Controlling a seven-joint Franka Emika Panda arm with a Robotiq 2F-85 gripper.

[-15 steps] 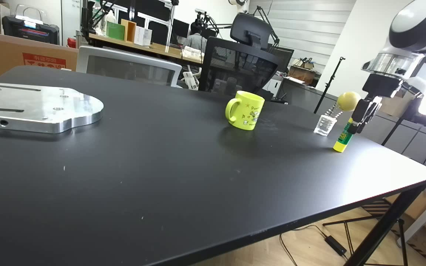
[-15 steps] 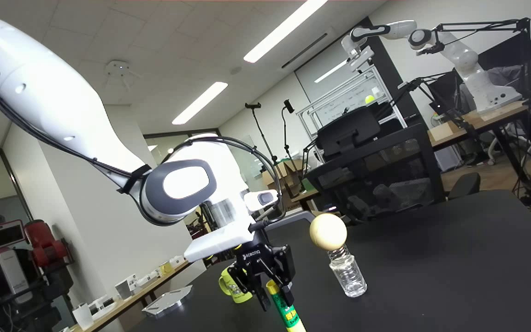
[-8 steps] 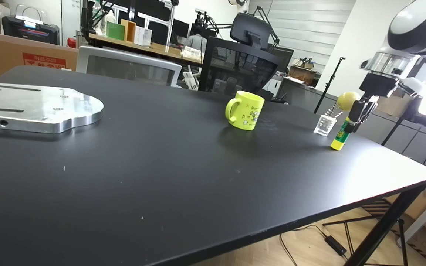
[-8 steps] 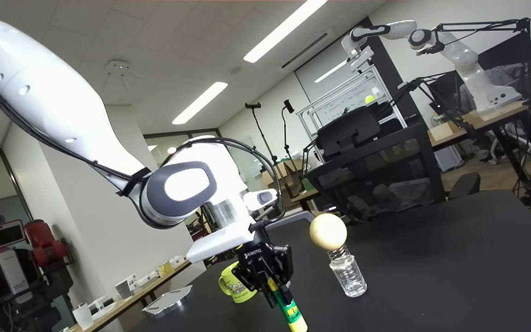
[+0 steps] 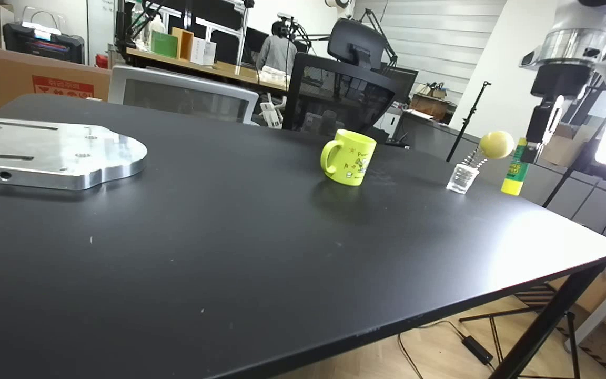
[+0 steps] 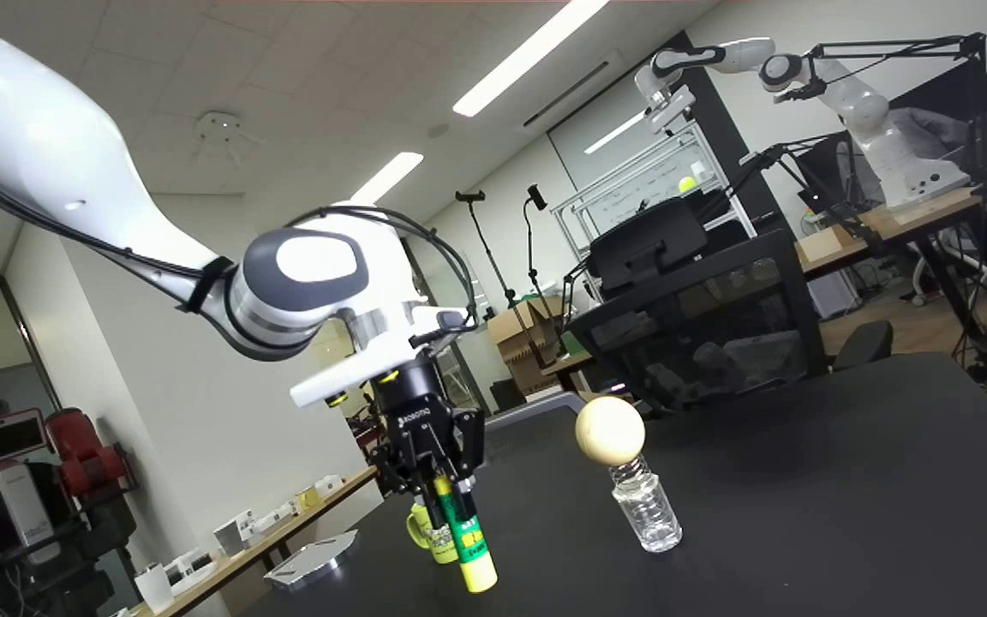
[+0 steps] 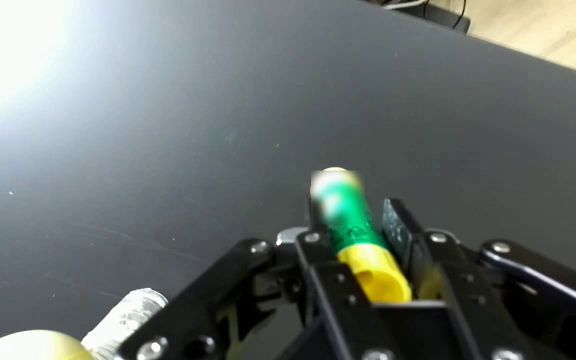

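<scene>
My gripper [image 7: 354, 216] is closed around a green and yellow glue stick [image 7: 363, 255], which runs lengthwise between the fingers. In both exterior views the glue stick [image 6: 475, 548] hangs from the fingertips, raised off the black table, its yellow end [image 5: 512, 187] downward. Its upper part is partly hidden by the fingers. Nearby stands a small clear bottle [image 6: 648, 512] with a pale yellow ball [image 6: 610, 431] on a spring-like neck; bottle [image 7: 130, 315] and ball [image 7: 33, 347] show at lower left in the wrist view. A yellow-green mug [image 5: 353, 158] stands farther along the table.
A silver metal plate [image 5: 56, 152] lies at the table's far end from my arm. The black table [image 5: 282, 252] has its edge and corner near the arm. A black mesh chair [image 6: 708, 317] and a grey chair [image 5: 182, 97] stand along one side.
The jaws have closed on the glue stick. Gripper and glue stick have then risen off the table, moving right in an exterior view and left in another. Bottle, ball and mug have not moved.
</scene>
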